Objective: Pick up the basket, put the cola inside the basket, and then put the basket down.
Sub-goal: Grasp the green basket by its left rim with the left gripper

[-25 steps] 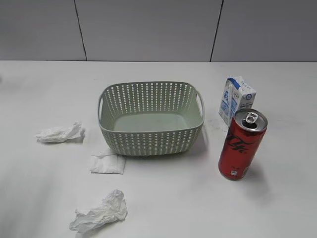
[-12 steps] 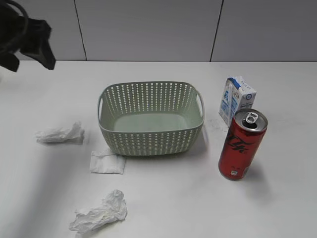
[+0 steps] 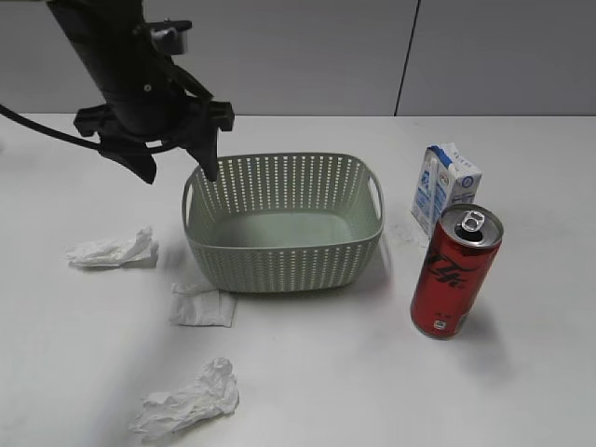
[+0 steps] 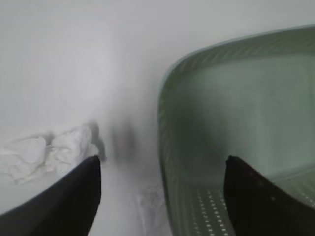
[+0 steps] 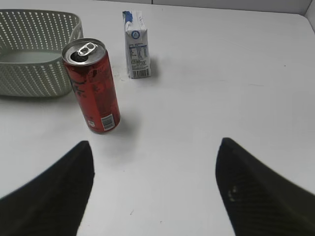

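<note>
The pale green basket stands empty in the middle of the table; it also shows in the left wrist view and at the upper left of the right wrist view. The red cola can stands upright to the basket's right, also seen in the right wrist view. My left gripper is open and hangs over the basket's left rim; in the left wrist view its fingers straddle that rim. My right gripper is open and empty, well short of the can, and is out of the exterior view.
A blue-white carton stands behind the can, also in the right wrist view. Crumpled tissues lie left of the basket, at its front left corner and near the front edge.
The left arm has swung in from the far upper left and now hangs over the basket's left rim. Basket, can and carton have not moved.
</note>
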Available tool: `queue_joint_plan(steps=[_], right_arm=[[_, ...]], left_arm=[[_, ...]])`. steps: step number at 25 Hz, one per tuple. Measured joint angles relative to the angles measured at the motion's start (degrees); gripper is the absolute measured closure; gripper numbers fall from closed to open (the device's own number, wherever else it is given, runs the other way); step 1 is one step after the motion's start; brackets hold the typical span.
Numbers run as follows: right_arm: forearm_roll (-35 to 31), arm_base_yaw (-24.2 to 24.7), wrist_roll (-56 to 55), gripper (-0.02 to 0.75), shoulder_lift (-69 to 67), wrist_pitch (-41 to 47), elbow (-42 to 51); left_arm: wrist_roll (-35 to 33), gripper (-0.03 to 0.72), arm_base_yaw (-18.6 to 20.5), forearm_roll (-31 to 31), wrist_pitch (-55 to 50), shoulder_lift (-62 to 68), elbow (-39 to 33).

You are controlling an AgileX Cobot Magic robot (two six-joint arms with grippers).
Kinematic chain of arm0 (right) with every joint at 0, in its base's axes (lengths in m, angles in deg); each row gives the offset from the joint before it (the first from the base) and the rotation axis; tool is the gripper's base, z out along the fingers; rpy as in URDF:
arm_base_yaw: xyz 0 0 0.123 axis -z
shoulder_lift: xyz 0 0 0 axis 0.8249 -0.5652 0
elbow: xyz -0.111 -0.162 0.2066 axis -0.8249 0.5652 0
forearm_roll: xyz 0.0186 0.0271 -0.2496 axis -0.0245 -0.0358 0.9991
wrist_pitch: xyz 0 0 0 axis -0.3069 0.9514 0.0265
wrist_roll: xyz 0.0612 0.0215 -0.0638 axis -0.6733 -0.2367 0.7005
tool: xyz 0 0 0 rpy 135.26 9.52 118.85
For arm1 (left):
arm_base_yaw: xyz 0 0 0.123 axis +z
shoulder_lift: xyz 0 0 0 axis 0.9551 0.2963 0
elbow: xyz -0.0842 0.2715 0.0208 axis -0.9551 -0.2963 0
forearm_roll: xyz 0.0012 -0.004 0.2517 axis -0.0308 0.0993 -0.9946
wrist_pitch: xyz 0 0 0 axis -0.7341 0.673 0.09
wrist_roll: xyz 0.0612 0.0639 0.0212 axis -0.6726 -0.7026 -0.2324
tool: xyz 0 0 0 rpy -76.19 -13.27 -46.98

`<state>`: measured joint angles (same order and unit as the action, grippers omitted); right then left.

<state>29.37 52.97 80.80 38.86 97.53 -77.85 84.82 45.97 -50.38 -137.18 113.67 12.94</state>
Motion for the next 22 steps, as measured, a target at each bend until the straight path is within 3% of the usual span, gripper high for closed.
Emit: queue_joint_plan(steps=[15, 22], right_arm=[[0.0, 0.0, 0.0, 0.153, 0.0, 0.0, 0.0], [0.0, 0.0, 0.0, 0.153, 0.0, 0.0, 0.0]], left_arm=[[5.4, 0.106, -1.1, -1.7, -0.8, 10.6, 2.4], [6.2, 0.232, -1.1, -1.7, 0.2, 11.4, 2.5]])
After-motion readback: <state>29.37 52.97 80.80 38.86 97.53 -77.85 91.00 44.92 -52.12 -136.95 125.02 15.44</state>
